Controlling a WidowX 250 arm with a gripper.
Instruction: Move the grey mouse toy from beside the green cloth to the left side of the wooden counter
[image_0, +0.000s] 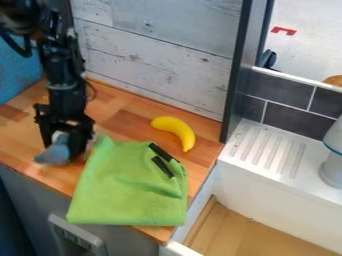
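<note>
The black gripper hangs low over the left part of the wooden counter, its fingers on either side of a blue-grey object that it grips. The object's lower end sticks out toward the counter's front edge; its exact kind cannot be made out. Just right of the gripper lies a green cloth, spread flat and draping over the front edge. Two short black strips mark the cloth's upper right part. Behind the cloth, a yellow banana rests curved on the wood.
A whitewashed plank wall runs along the back of the counter. A dark upright post stands at the counter's right back corner. Further right are a white sink with a ridged ledge and a white rounded object.
</note>
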